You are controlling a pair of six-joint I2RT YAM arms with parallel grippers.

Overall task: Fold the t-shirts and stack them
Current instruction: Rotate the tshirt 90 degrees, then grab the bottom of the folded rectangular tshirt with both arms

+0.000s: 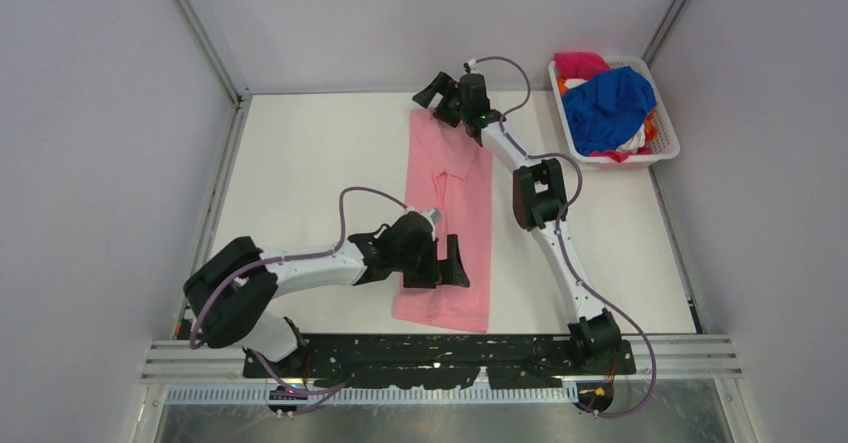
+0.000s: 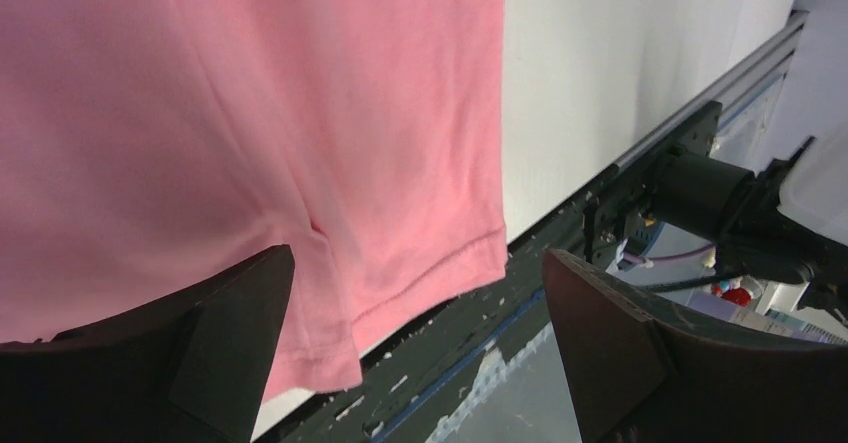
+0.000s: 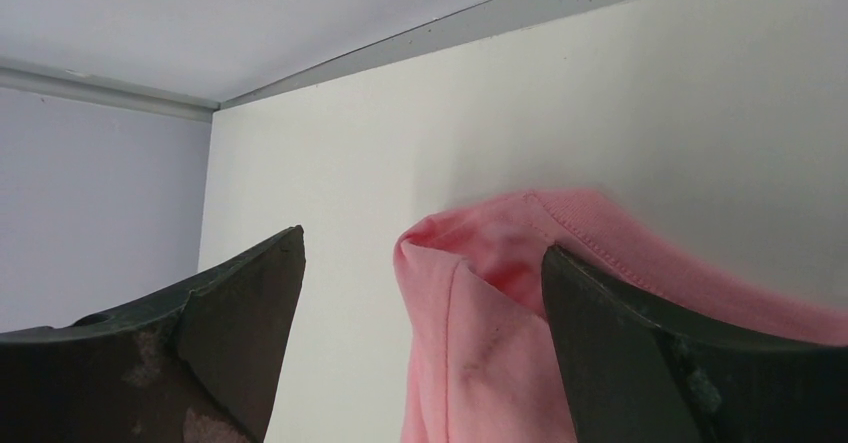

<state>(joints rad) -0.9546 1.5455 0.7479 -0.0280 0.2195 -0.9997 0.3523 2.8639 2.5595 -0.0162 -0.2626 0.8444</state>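
A light pink collared t-shirt (image 1: 452,198) lies folded into a long strip down the middle of the white table. My left gripper (image 1: 441,262) is open just above its near end; the hem (image 2: 420,273) shows between the spread jaws. My right gripper (image 1: 443,95) is open at the shirt's far end, its jaws either side of a raised pink corner (image 3: 470,263), not closed on it. A royal blue t-shirt (image 1: 610,103) with magenta (image 1: 580,63), orange and white shirts lies heaped in the basket.
A white mesh basket (image 1: 668,143) stands at the back right corner. A black base rail (image 1: 440,358) runs along the near table edge. Grey walls and metal posts enclose the table on three sides.
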